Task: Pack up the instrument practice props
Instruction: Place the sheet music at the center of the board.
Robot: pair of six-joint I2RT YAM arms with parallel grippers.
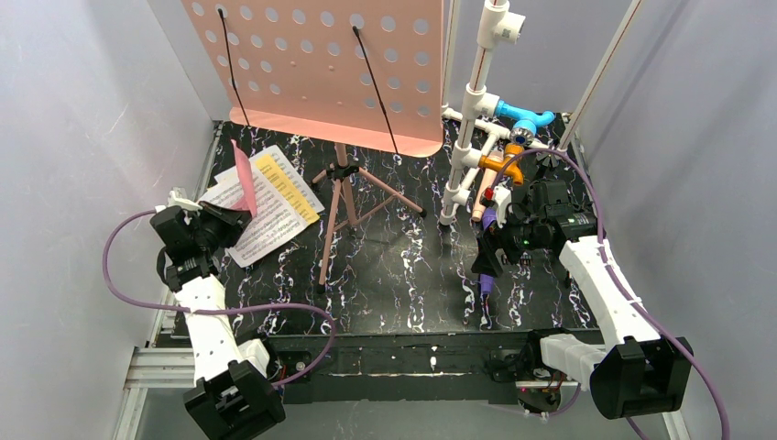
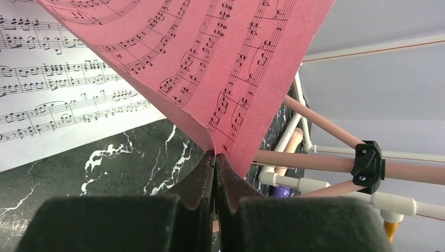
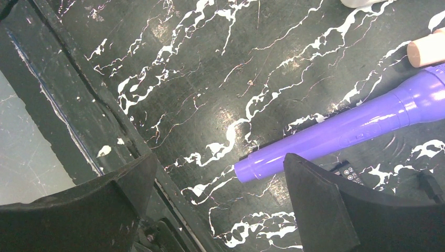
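1. My left pincer [image 2: 215,155] pinches the pink music sheet by its corner (staves printed, no readable title).
2. My right pincer [image 3: 220,194] is spread over the purple microphone [image 3: 341,134] on the table [image 3: 183,79].
3. Farther off, printed music pages [image 1: 266,225] lie flat beside the pink sheet.

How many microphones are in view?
2. The purple microphone lies on the table below the open right gripper. The beige microphone is just beyond it, near the white pipe frame, only partly visible. More could be hidden.
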